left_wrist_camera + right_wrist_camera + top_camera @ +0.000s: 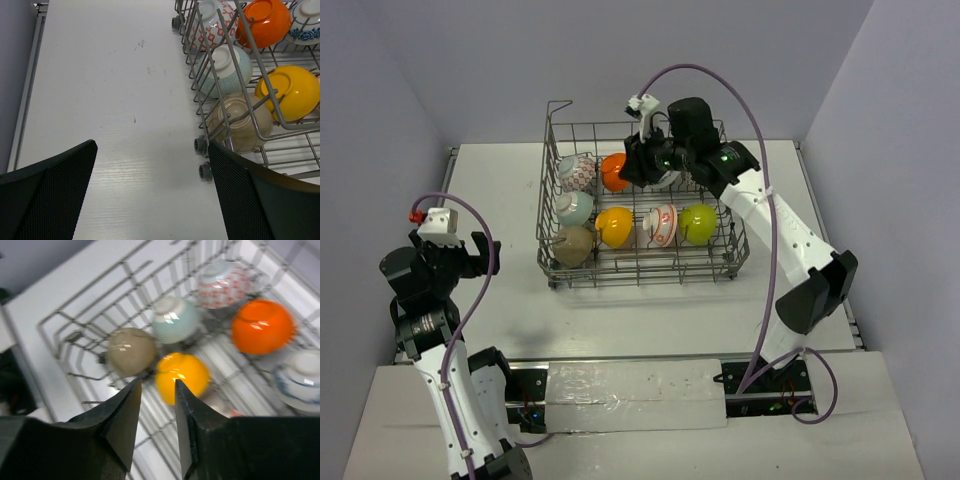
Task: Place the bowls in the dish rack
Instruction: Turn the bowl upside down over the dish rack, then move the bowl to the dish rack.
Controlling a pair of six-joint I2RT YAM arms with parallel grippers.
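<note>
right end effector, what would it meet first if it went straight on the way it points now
Most likely the yellow bowl in the dish rack, which lies just ahead of the right end effector. The wrist view is blurred, so depth is unsure.

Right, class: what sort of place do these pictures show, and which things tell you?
Probably a robotics lab test cell, not a kitchen: a white table boxed in by bare pale walls, two white-and-black robot arms, and a grey wire dish rack of small coloured bowls.
</note>
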